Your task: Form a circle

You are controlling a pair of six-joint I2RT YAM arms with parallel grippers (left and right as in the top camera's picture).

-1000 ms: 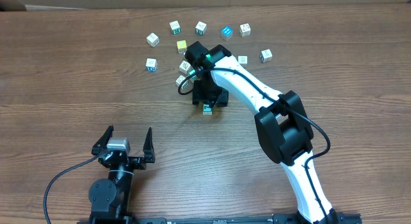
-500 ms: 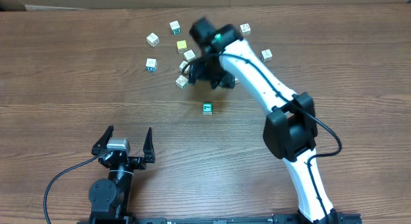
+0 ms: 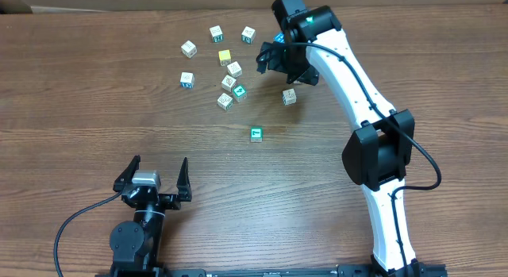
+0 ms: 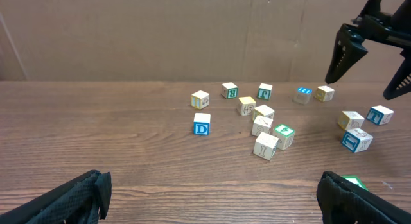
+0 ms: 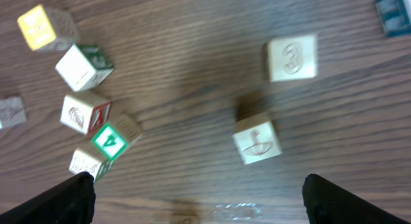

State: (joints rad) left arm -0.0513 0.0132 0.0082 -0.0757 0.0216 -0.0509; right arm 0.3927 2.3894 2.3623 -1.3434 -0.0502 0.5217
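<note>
The right gripper hangs above the far side of the worktop. Its jaws are spread as wide as they go and there is nothing between them. From its own wrist camera, only the two dark fingertips show at the bottom corners, with bare wood and loose cubes below.

The ring of cubes sits just left of that gripper, a little nearer than the far scatter. It is four tiny letter cubes packed close together: three whitish ones and a green-topped cube marked with a 4 on the bunch's right side. No gripper touches them.

A yellow cube lies just beyond the ring, and more whitish cubes are strung loosely along the far edge. One whitish cube rests to the right of the ring, near the gripper. A lone green cube sits nearer, apart from the rest.

The left gripper stays at the near left, well away from every cube, with its jaws open and empty.
</note>
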